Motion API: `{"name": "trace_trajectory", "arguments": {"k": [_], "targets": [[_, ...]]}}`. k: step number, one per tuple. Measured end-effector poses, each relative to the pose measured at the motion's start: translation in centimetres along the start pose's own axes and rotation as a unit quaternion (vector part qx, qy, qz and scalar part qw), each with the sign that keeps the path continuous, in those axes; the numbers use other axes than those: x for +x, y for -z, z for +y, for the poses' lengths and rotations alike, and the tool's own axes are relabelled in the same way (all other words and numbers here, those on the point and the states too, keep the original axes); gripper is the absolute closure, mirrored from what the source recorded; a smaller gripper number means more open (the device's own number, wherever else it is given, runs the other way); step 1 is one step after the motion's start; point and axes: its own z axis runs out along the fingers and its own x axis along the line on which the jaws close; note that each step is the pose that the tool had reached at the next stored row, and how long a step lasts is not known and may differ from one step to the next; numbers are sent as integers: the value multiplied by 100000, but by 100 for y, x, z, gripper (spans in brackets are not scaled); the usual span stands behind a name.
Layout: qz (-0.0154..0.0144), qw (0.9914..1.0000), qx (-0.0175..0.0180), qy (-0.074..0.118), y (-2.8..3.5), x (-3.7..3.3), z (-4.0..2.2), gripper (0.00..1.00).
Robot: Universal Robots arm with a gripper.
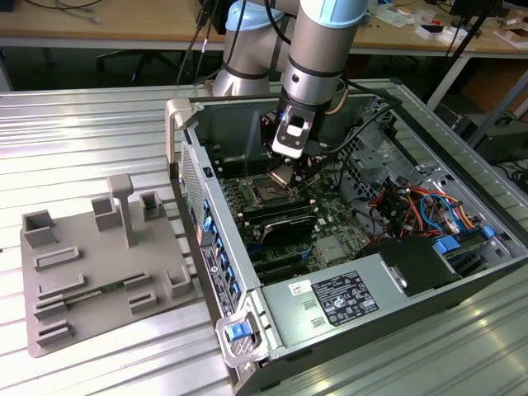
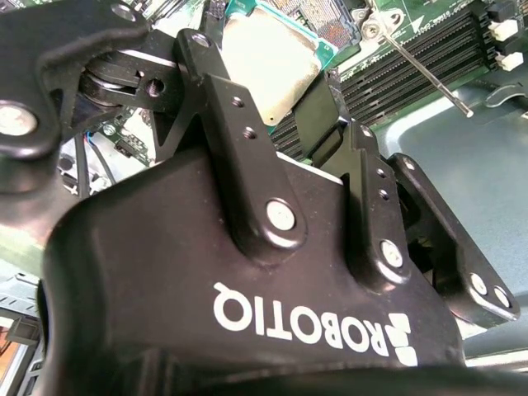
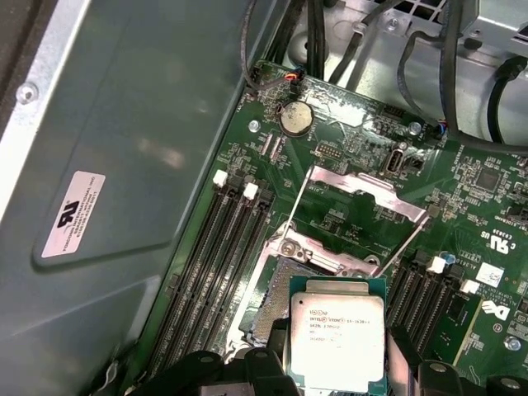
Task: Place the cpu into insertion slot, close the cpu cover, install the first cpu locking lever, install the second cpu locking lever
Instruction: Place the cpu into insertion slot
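The gripper is clasping the cpu just above the insertion slot, at the chip's one o'clock in the exterior view.

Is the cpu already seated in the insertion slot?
No, the gripper holds the cpu clear of the open insertion slot, whose dark contacts show beside it.

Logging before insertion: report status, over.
Gripper shut on the cpu. It hangs over the insertion slot, not seated. The cpu cover swung open, levers released.
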Motion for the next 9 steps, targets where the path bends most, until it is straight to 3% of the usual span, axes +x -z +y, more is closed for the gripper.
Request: {"name": "trace_trajectory", "arguments": {"k": [9], "targets": [[-15, 99999, 18, -437, 0, 0, 0, 45]]}}
